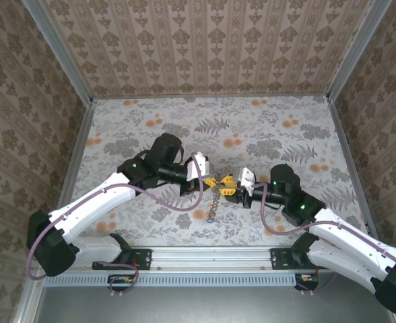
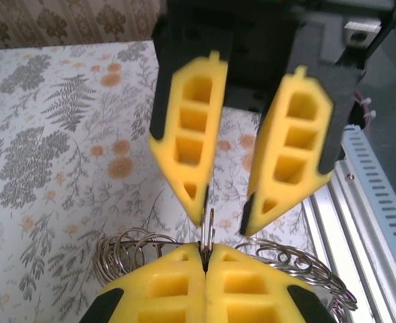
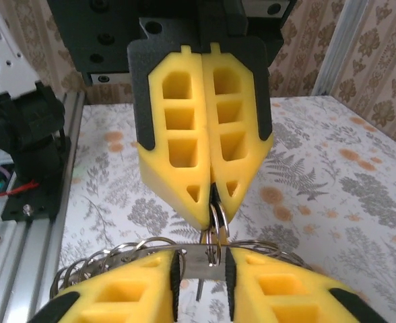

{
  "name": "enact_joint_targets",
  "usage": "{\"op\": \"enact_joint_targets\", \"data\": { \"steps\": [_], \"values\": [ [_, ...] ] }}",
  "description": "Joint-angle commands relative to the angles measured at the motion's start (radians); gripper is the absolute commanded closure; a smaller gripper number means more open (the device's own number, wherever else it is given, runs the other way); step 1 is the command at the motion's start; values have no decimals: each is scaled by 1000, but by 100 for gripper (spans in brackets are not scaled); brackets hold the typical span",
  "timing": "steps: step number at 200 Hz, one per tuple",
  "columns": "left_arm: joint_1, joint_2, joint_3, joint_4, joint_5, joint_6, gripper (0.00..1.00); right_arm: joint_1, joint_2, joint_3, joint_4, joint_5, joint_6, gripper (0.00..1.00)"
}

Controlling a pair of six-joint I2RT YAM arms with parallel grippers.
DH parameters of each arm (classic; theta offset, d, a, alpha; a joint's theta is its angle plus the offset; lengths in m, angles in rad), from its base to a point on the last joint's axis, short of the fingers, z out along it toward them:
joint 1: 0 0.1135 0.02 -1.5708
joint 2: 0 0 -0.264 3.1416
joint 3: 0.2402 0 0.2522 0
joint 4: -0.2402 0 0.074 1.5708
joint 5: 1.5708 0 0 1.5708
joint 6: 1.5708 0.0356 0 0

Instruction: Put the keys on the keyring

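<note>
The keyring (image 2: pixel 120 252) is a bundle of silvery linked rings, bunched up between the two grippers over the table's middle. My left gripper (image 2: pixel 207 252) is shut on one upright ring (image 2: pixel 210 225) of it. The right wrist view shows the same pinch, the left gripper (image 3: pixel 215 205) closed on that ring (image 3: pixel 217 225). Facing it, my right gripper (image 3: pixel 203 259) is open, and a flat metal strip (image 3: pixel 205 261) crosses the gap between its jaws. From above, a short chain (image 1: pixel 214 200) of links hangs below the left gripper (image 1: pixel 215 182) and the right gripper (image 1: pixel 229 185). No coloured key heads are visible.
The floral tablecloth (image 1: pixel 265 134) covers the table inside patterned walls. An aluminium rail (image 1: pixel 211 256) runs along the near edge with both arm bases on it. Purple cables (image 1: pixel 178 202) loop beside each arm.
</note>
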Motion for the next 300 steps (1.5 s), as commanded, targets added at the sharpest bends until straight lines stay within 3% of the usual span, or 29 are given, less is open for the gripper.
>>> {"op": "enact_joint_targets", "data": {
  "steps": [1,66,100,124,171,195,241,268,278,283,300],
  "values": [
    [-12,11,75,-112,-36,73,100,-1,1,99,-227,55,-147,71],
    [-31,52,108,-139,-47,77,100,14,142,219,-354,49,-183,69],
    [-33,64,117,-148,-42,75,100,13,153,222,-341,30,-170,82],
    [-34,73,115,-144,-23,77,100,14,156,216,-318,0,-151,100],
    [-31,56,76,-85,-18,42,96,12,138,164,-196,-67,-65,100],
    [-30,37,50,-54,-21,19,87,2,122,123,-90,-96,17,100],
    [-27,4,11,-28,-29,-6,85,-11,77,31,119,-76,135,100],
    [-24,1,6,-28,-19,-10,87,-12,59,7,159,-63,156,100],
    [-23,2,9,-31,-17,-8,95,-12,53,2,158,-61,153,100],
    [-23,2,15,-38,-15,-6,100,-12,51,4,147,-63,143,100],
    [-21,13,44,-82,-23,18,100,-11,56,37,29,-75,68,100]
  ]
}}
